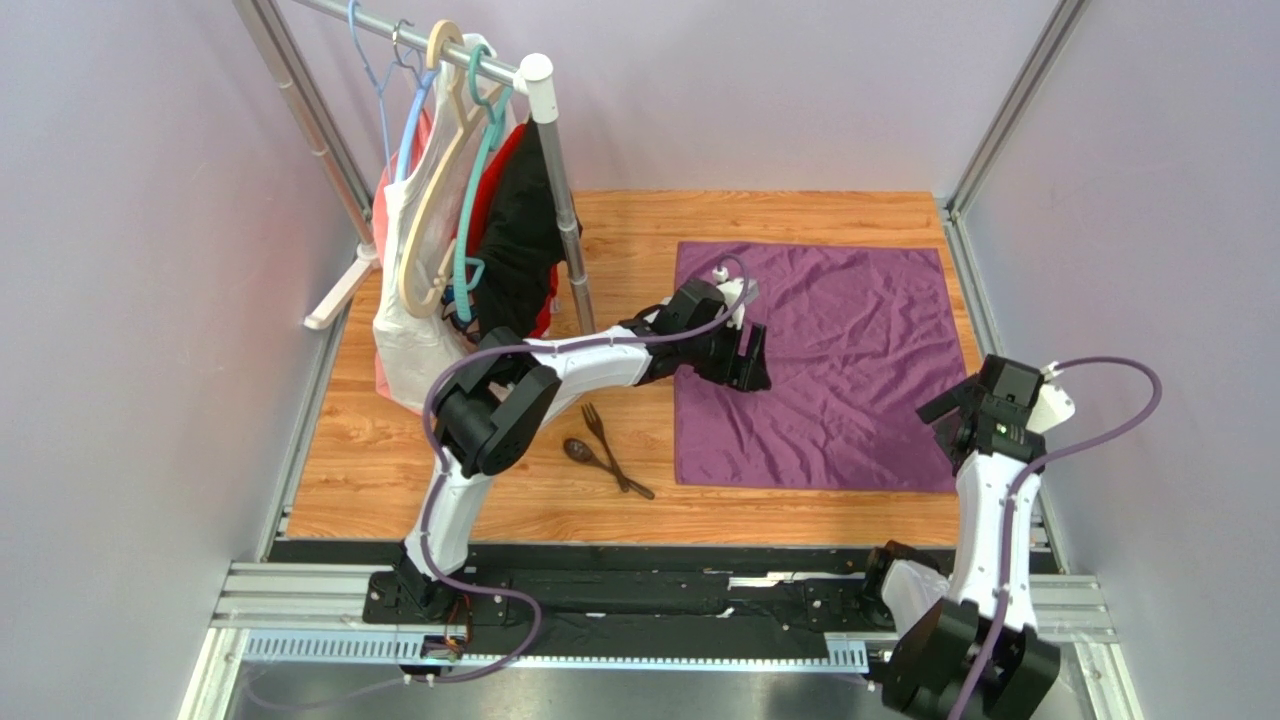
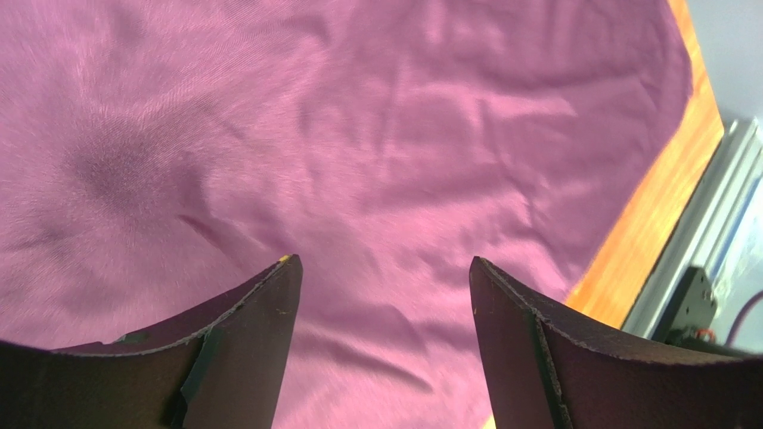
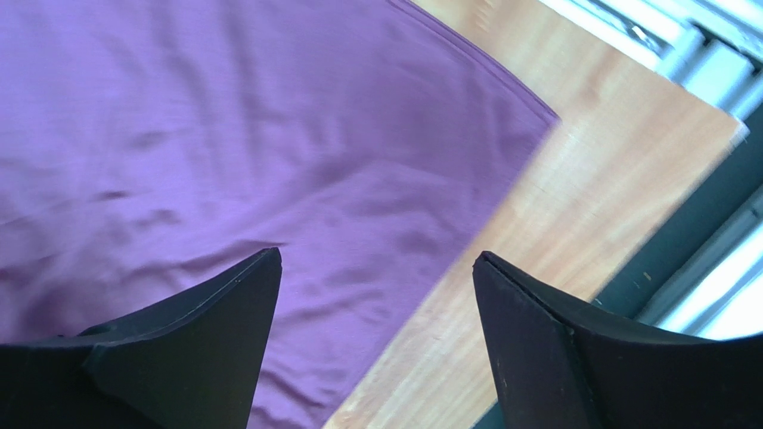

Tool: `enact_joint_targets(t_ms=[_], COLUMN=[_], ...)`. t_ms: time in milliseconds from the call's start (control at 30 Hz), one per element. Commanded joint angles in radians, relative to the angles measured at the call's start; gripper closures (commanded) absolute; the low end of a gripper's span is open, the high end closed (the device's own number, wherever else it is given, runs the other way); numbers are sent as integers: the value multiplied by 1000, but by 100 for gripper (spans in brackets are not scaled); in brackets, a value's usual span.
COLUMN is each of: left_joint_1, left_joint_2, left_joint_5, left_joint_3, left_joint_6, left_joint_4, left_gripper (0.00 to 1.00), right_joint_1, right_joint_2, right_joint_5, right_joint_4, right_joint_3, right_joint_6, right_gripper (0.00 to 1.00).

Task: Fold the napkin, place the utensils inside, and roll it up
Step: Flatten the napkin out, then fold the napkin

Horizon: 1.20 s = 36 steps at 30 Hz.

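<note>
Right gripper: fingers spread wide, nothing between them. Beneath it the purple napkin lies flat and wrinkled, one corner at mid-right. Bare wooden counter lies past the napkin's edge, with a dark strip bordering it.

The left arm hides the napkin's left edge.

The napkin under me is thin purple cloth, faintly shiny and creased all over. My worktop is smooth wood-grain board, warm orange, with a slight sheen. The fork and spoon look like dark matt wood. My left claw has matt dark fingers with rough, frayed edges; my right claw is smooth matt black. The rack pole is bright metal.
</note>
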Motion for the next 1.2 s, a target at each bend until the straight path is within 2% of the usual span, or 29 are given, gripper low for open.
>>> enact_joint_targets(t_ms=[0, 133, 233, 267, 333, 367, 433, 467, 533, 567, 667, 767, 833, 933, 1033, 1100, 1167], left_joint_1=[-53, -59, -59, -59, -55, -50, -46, -44, -44, -44, -44, -41, -32, 16, 54, 63, 80], left_joint_2=[-191, -293, -365, -409, -463, -515, -564, -618, -675, -734, -840, -957, -1012, -1121, -1169, -1181, -1172], left_joint_5=[-63, -103, -163, -184, -218, -221, -224, -221, -224, -233, -266, -327, -385, -381, -359, -338, -336], left_joint_3=[26, -67, -158, -210, -282, -354, -414, -464, -543, -558, -578, -603, -636, -716, -774, -779, -747], left_joint_6=[149, 166, 155, 151, 123, 120, 104, 104, 101, 98, 106, 107, 111, 111, 94, 92, 98], left_joint_4=[-82, -78, -105, -127, -121, -106, -112, -137, -171, -197, -343, -464, -524, -523, -511, -494, -507], left_gripper=[22, 21, 21, 21, 21, 21, 23, 23, 24, 25, 28, 28, 28, 28, 28, 28, 27], right_joint_1=[-2, 21, 139, 262, 415, 574, 706, 830, 952, 1053, 1167, 1202, 1241, 1348, 1391, 1419, 1477], right_joint_2=[-117, -149, -154, -157, -164, -160, -126, -109, -67, -56, -28, 39, 91, 197, 292, 355, 395], right_joint_5=[-172, -356, -391, -360, -250, -207, -126, -104, -15, 11, 57, -27, -27, 30, 56, 28, 63], right_joint_4=[59, 96, 131, 137, 174, 194, 226, 229, 234, 249, 329, 447, 485, 533, 567, 617, 618], right_joint_3=[70, 57, 38, 27, 5, -8, -27, -25, -28, -33, -80, -120, -114, -85, -62, -52, -18], right_joint_6=[-125, -183, -202, -197, -171, -165, -159, -163, -162, -160, -152, -166, -189, -214, -222, -229, -264], right_gripper=[18, 20, 24, 25, 25, 25, 27, 29, 32, 32, 38, 40, 41, 41, 41, 42, 45])
